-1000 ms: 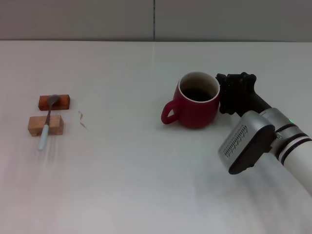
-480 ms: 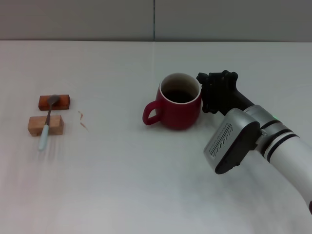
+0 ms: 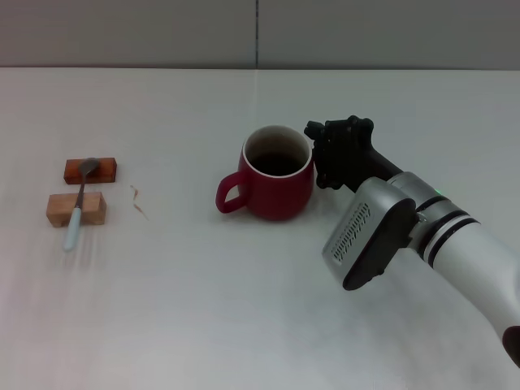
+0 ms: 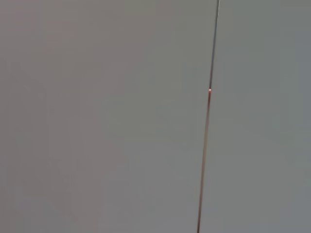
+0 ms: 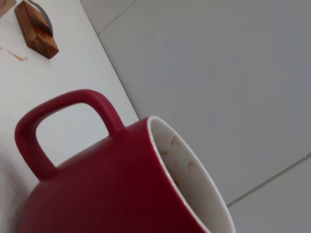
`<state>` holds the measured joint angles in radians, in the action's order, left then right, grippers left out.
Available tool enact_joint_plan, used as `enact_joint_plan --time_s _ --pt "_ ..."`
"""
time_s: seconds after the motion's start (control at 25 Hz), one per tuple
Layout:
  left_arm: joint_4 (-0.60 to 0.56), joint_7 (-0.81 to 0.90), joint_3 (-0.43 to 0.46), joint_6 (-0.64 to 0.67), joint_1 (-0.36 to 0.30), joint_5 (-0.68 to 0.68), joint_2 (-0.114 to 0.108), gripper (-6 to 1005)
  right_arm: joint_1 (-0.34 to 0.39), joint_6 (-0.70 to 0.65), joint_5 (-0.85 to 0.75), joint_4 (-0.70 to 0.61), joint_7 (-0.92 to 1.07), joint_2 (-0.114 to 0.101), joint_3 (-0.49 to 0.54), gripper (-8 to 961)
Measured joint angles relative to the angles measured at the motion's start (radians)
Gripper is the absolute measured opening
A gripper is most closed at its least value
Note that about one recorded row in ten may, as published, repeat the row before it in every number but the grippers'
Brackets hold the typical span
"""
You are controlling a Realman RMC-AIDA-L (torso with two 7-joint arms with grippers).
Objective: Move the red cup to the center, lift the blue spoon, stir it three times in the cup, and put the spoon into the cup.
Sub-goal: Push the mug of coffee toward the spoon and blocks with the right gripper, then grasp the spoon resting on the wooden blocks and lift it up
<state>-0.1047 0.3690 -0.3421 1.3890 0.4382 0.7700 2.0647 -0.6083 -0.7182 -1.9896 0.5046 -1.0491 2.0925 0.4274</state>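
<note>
The red cup (image 3: pixel 272 187) stands near the table's middle with its handle pointing left; it fills the right wrist view (image 5: pixel 107 184). My right gripper (image 3: pixel 323 156) is against the cup's right side at the rim and is shut on nothing. The blue spoon (image 3: pixel 79 199) lies far left across two wooden blocks, bowl on the far block and pale handle toward the near edge. Its grey bowl (image 5: pixel 41 12) shows in the right wrist view. The left gripper is out of view.
Two small wooden blocks, a reddish one (image 3: pixel 92 170) and a paler one (image 3: pixel 75 208), hold up the spoon at the far left. A thin brown scrap (image 3: pixel 138 201) lies just to their right. The white table (image 3: pixel 203 309) ends at a grey wall behind.
My right gripper has pushed the red cup steadily to the left, toward the table's middle. The spoon and blocks have not moved.
</note>
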Motion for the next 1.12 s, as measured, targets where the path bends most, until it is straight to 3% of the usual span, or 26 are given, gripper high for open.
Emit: enact_joint_plan --time_s 0.36,0.6,0.88,1.12 --pt "0.001 0.04 -0.015 0.0 -0.019 0.0 0.001 857 -0.044 0.001 0.0 0.004 0.108 0.0 -0.053 30" --pt "0.003 0.078 -0.058 0.006 -0.044 0.0 0.001 857 -0.04 -0.043 0.007 -0.008 0.133 0.0 -0.035 30" --pt "-0.004 0.102 -0.142 0.022 -0.068 0.0 -0.001 857 -0.015 -0.23 0.011 -0.104 0.333 -0.003 0.028 31" --pt "-0.037 0.162 -0.23 0.032 -0.102 0.0 -0.002 857 -0.005 -0.392 0.012 -0.234 0.645 -0.006 0.091 31"
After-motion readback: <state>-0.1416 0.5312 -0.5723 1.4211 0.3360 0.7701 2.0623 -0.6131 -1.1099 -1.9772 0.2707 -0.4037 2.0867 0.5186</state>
